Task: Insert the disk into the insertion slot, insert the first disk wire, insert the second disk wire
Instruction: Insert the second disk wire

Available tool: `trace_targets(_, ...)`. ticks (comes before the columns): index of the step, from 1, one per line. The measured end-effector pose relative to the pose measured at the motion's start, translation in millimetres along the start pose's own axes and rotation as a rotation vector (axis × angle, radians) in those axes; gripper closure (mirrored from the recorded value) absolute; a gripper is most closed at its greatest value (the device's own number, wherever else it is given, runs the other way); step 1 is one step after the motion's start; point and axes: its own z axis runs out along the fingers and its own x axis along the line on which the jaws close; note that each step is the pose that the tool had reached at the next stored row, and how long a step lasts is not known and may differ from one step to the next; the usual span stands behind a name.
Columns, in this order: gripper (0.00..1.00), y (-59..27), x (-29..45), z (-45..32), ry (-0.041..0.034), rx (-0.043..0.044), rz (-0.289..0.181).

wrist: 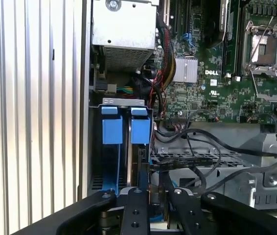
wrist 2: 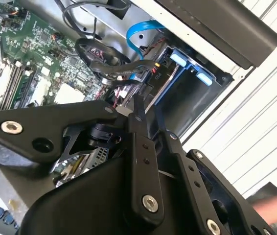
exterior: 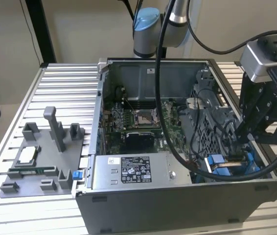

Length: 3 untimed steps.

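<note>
Black-fingered gripper [exterior: 243, 139] is reaching down into the open computer case [exterior: 177, 205] at roughly 4 o'clock in the exterior view, its tips working beside the blue-railed insertion slot [exterior: 226, 166]; the disk [wrist: 134, 166] is sitting edge-on in that slot, its 2 blue carrier tabs [wrist: 111, 128] standing side by side toward the power supply box [wrist: 124, 29] in the first wrist view; in the second wrist view the gripper [wrist 2: 137, 105] is holding its fingers apart right at the disk's near edge, with a bundle of dark wires and its connectors close by the tips, though whether a plug is truly clamped between them cannot be told for certain; a curled blue cable [wrist 2: 141, 32] is looping just beyond; the green motherboard [exterior: 138, 122] is lying at the case's centre; a grey fixture tray [exterior: 40, 161] is resting on the slatted aluminium table [exterior: 65, 83] around 9 o'clock, well apart from the arm.
</note>
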Motion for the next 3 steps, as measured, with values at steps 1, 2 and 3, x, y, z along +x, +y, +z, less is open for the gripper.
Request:
trace_targets(1,0.00,0.0,0.0,-0.1,-0.0001,0.0000,0.000)
trace_targets(2,0.00,0.0,0.0,-0.2,-0.0001,0.0000,0.000)
trace_targets(3,0.00,0.0,0.0,-0.2,0.0000,0.0000,0.000)
